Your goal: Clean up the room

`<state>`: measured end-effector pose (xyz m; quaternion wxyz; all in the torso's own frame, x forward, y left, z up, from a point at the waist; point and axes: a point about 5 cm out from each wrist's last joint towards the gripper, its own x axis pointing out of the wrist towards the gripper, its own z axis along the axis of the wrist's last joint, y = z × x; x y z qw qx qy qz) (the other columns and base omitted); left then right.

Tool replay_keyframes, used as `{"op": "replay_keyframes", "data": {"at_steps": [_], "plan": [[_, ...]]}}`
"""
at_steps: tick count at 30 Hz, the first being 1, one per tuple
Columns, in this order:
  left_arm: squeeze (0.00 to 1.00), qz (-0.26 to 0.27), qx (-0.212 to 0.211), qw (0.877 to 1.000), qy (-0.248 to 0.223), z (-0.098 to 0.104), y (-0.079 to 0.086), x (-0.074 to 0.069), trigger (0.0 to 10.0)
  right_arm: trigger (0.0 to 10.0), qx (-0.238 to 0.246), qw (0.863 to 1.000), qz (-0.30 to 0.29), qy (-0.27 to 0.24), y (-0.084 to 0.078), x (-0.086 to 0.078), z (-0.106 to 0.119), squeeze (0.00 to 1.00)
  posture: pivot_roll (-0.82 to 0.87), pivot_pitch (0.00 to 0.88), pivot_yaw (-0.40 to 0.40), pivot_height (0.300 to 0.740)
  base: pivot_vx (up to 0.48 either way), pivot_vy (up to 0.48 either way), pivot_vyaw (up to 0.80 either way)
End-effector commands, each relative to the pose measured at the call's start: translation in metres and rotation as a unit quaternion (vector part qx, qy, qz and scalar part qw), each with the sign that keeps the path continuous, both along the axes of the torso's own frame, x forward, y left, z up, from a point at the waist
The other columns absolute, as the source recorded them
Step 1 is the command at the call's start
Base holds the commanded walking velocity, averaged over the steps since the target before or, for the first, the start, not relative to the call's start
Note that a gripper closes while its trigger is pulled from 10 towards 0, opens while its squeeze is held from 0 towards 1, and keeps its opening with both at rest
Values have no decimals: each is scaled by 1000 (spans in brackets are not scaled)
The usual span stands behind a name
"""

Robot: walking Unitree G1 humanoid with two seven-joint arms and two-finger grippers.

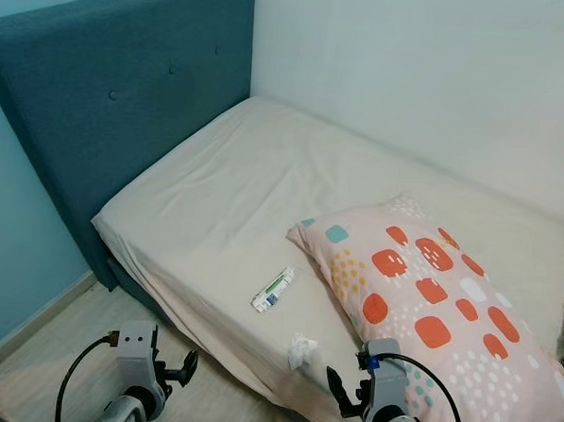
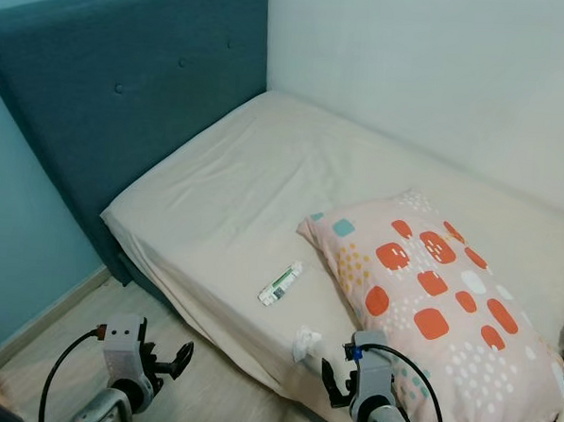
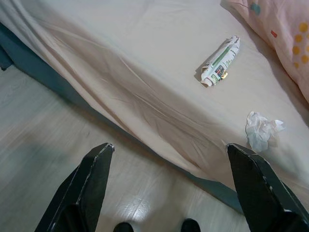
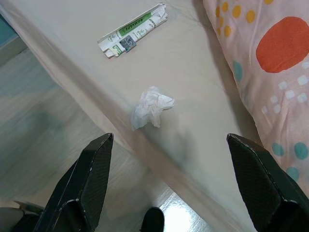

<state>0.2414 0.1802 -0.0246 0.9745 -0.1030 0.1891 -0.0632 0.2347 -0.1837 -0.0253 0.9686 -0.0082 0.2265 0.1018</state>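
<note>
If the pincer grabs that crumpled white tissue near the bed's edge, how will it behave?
The crumpled white tissue looks thin and wadded, so it is probably very light and would squash flat rather than resist. It has loose folds, so a nudge might just slide it along the beige bedsheet. It seems unlikely to roll.

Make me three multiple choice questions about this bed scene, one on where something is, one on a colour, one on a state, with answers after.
1. Where does the crumpled tissue lie?
A. on the mattress near its edge
B. on the floor
C. on top of the pillow

2. What colour is the headboard?
A. beige
B. dark teal blue
C. red

3. How does the right pincer stand?
A. shut on the tissue
B. shut on the wrapper
C. open, holding nothing

Answers:
A, the tissue sits on the beige sheet beside the patterned pillow, below the white-and-green wrapper.
B, the padded headboard is dark teal.
C, its two black fingers stand wide apart above the tissue.
</note>
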Motion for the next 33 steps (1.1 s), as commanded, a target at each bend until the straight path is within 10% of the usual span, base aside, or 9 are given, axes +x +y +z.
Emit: {"op": "replay_keyframes", "data": {"at_steps": [1, 33], "plan": [[0, -2, -4, 1000, 10, -4, -4, -5, 10000, 10000, -3, 1000, 1, 6, -1, -3, -3, 0, -104, 148, -58, 740, 0, 0, 0], [0, -3, -5, 1000, 12, -5, -5, -5, 10000, 10000, -1, 1000, 1, 7, -1, -4, -3, 0, -105, 153, -61, 740, 0, 0, 0]]}}
